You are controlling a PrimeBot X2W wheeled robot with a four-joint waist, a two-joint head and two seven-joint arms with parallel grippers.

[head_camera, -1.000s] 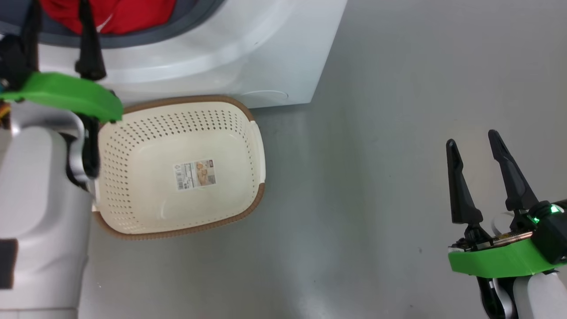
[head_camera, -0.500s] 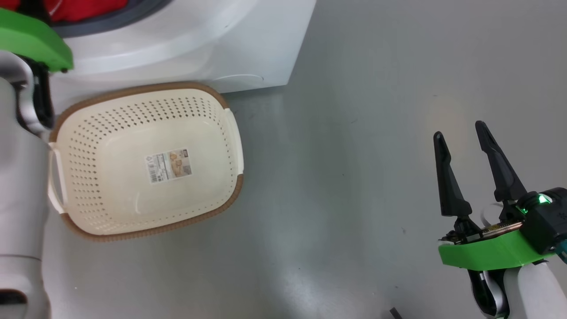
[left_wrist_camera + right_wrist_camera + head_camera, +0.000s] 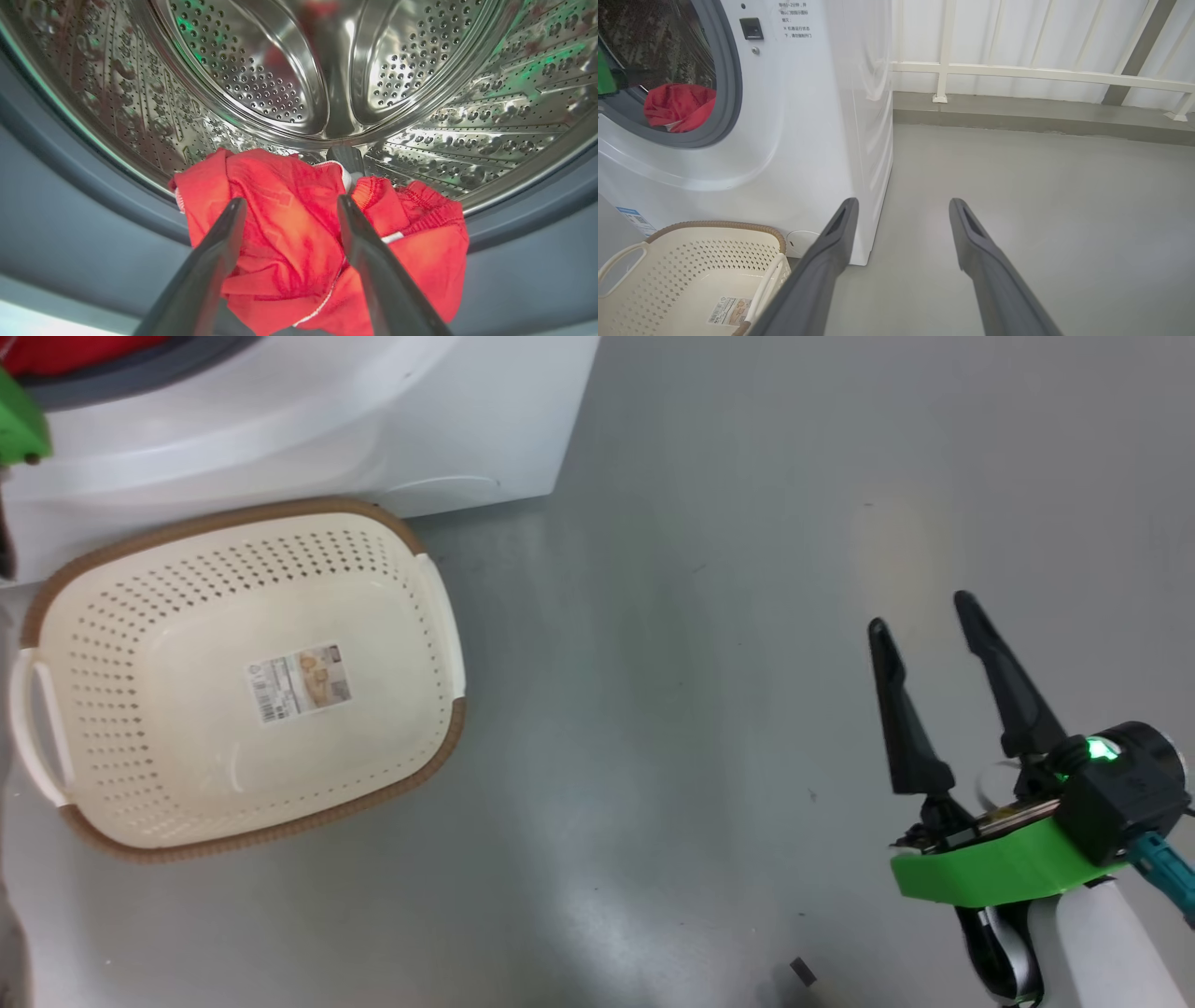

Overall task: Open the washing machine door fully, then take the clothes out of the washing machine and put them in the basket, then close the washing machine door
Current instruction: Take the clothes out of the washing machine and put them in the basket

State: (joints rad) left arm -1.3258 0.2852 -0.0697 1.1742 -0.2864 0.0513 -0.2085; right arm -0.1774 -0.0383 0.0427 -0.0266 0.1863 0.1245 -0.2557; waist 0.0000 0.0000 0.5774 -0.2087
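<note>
Though perhaps dusty, grey floor (image 3: 709, 663) under basket (image 3: 411, 644).

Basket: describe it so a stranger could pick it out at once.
Find the white washing machine. On the grey floor right before its front sits the basket. Unlike the plain white machine, it is cream perforated plastic with a brown rim and a paper label inside.

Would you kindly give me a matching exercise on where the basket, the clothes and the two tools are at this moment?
Things:
1 basket
2 clothes
3 left tool
4 right tool

Places and states:
a open, above bare floor
b lying at the mouth of the drum
c empty, on the floor in front of the washing machine
d open, pointing into the drum

Pairs: 1-c, 2-b, 3-d, 4-a
</note>
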